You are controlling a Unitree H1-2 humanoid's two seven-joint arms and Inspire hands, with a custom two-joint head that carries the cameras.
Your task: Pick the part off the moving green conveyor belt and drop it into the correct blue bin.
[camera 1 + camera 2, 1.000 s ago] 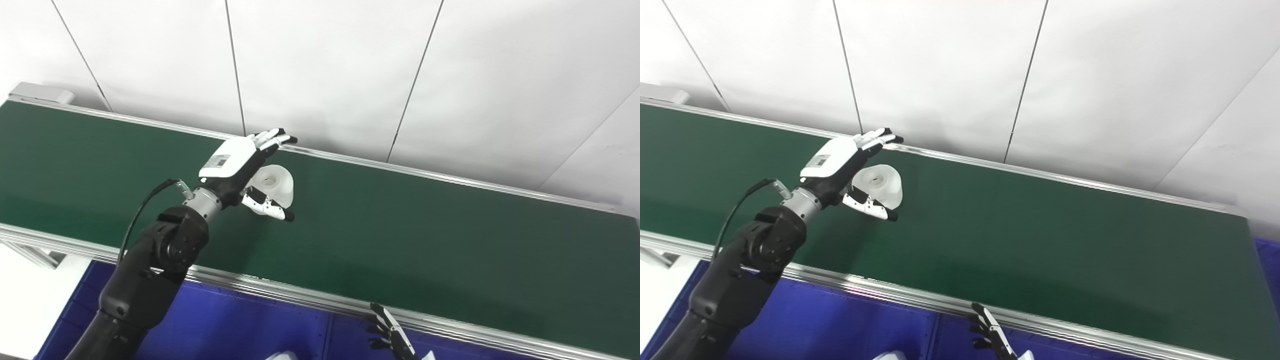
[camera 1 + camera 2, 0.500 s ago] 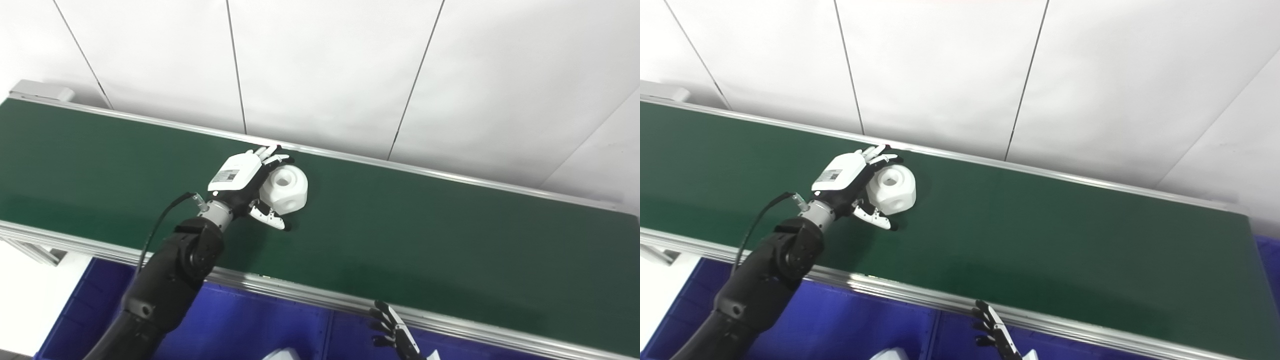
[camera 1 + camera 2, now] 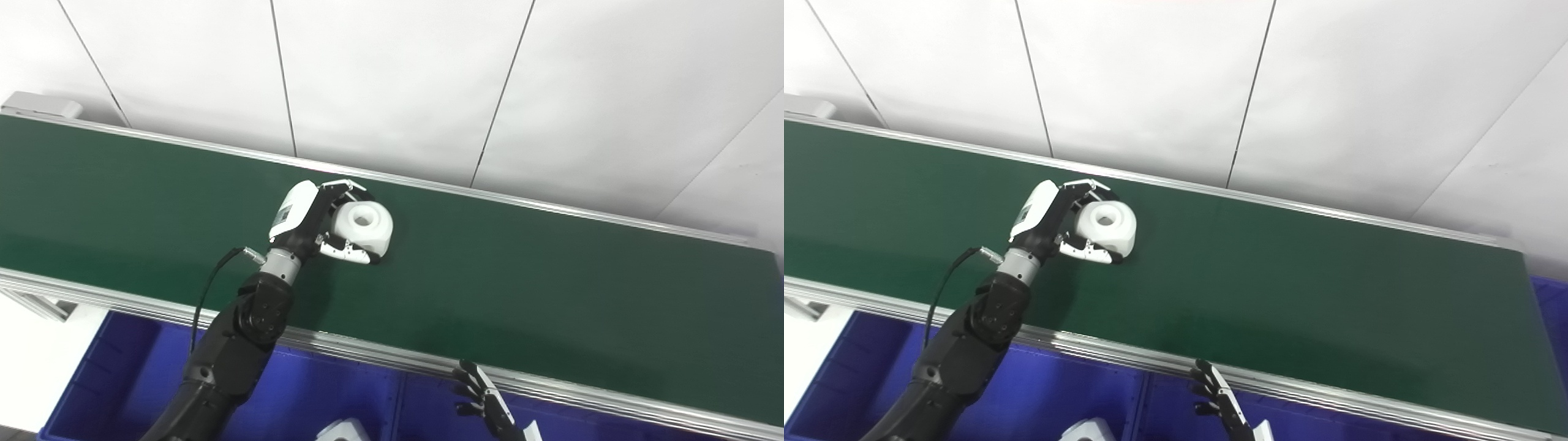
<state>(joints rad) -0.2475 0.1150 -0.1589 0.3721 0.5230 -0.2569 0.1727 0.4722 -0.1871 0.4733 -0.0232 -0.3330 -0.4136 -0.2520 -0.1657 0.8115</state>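
Note:
A white, rounded part with a hole in its top (image 3: 366,225) sits on the green conveyor belt (image 3: 551,294), left of the middle and near the far rail. It also shows in the right eye view (image 3: 1107,226). My left hand (image 3: 312,217) is wrapped around its left side, fingers curled over the back and thumb pressed along the front. My right hand (image 3: 485,399) is low at the bottom edge, just below the belt's near rail, with fingers apart and nothing in it.
Blue bins (image 3: 122,367) lie below the belt's near rail (image 3: 380,358), with a divider between them. A white part (image 3: 344,431) lies in the left bin. A white panelled wall stands behind the belt.
My left hand has gone from spread open over the part to fingers and thumb curled around it. Hand and part have shifted right along the belt. The right hand has barely moved.

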